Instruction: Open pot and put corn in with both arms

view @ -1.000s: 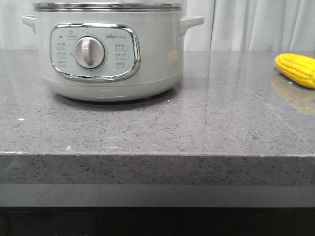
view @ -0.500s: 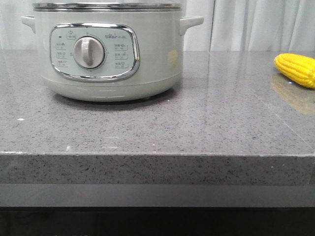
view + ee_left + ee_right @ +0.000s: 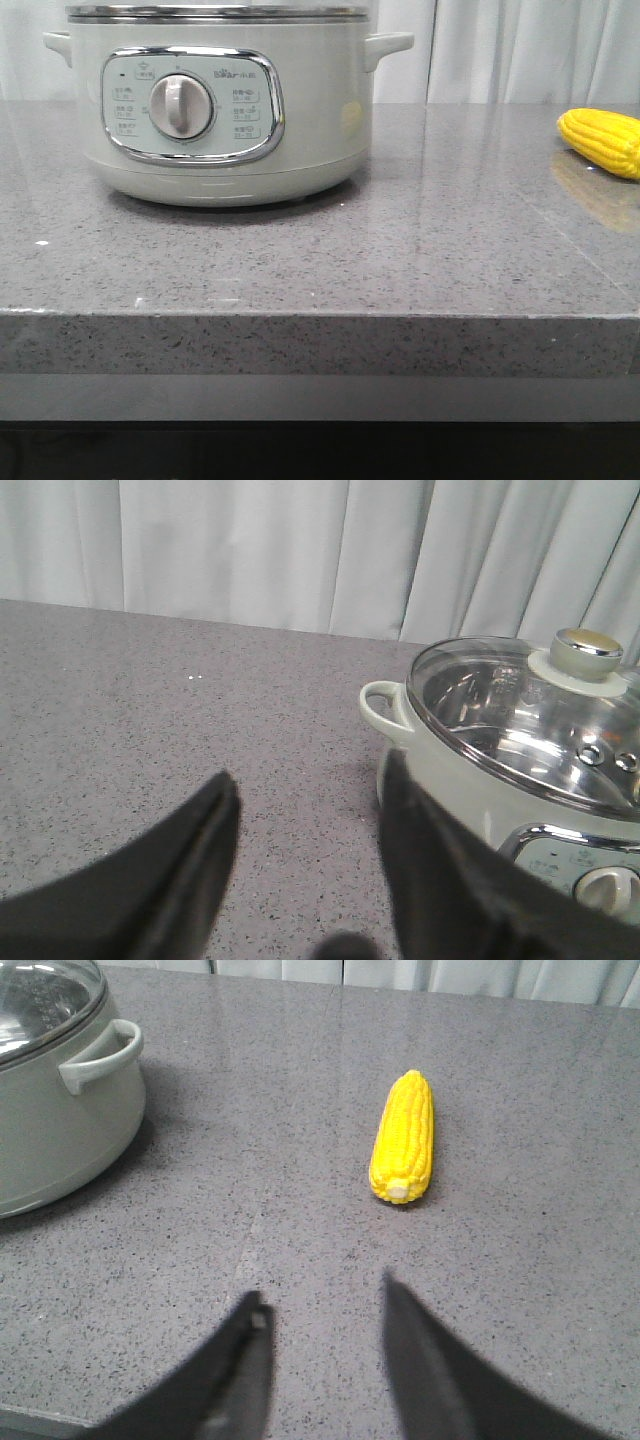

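Note:
The pale green-white pot [image 3: 300, 100] stands on the grey counter at the back left, its dial [image 3: 181, 107] facing me. In the left wrist view the pot [image 3: 450, 780] wears a glass lid [image 3: 500, 720] with a round knob [image 3: 586, 652]. The yellow corn [image 3: 603, 141] lies on the counter at the far right. It also shows in the right wrist view [image 3: 404, 1136], lying apart from the pot [image 3: 60, 1120]. My left gripper [image 3: 310, 780] is open and empty beside the pot's side handle [image 3: 385, 708]. My right gripper [image 3: 320, 1295] is open and empty, short of the corn.
The speckled grey counter [image 3: 400, 260] has its front edge close to me. White curtains [image 3: 520, 50] hang behind it. Neither arm shows in the front view.

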`<state>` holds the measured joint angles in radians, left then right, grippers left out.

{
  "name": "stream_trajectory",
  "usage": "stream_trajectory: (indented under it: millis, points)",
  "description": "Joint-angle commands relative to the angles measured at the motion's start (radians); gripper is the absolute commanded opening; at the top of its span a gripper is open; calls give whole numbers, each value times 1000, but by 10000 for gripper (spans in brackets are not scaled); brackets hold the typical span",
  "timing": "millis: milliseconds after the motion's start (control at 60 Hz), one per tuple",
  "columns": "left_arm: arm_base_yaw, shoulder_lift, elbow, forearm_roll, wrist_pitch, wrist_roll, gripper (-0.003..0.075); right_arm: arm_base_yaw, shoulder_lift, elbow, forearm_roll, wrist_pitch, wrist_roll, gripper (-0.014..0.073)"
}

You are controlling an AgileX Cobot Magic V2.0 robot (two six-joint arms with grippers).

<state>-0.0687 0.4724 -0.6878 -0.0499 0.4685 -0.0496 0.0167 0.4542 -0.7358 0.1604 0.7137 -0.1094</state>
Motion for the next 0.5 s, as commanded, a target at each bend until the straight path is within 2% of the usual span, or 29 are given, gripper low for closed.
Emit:
stream_trajectory:
  millis: [0, 283, 483]
  points:
    - [2, 22, -33, 4, -94, -1, 583, 1, 21, -33, 5, -66, -3, 512]
    - [2, 100, -53, -19, -128, 42, 585, 1, 21, -33, 5, -67, -3, 519]
    - [-90, 203, -137, -42, -133, 50, 585, 1, 21, -33, 5, -67, -3, 519]
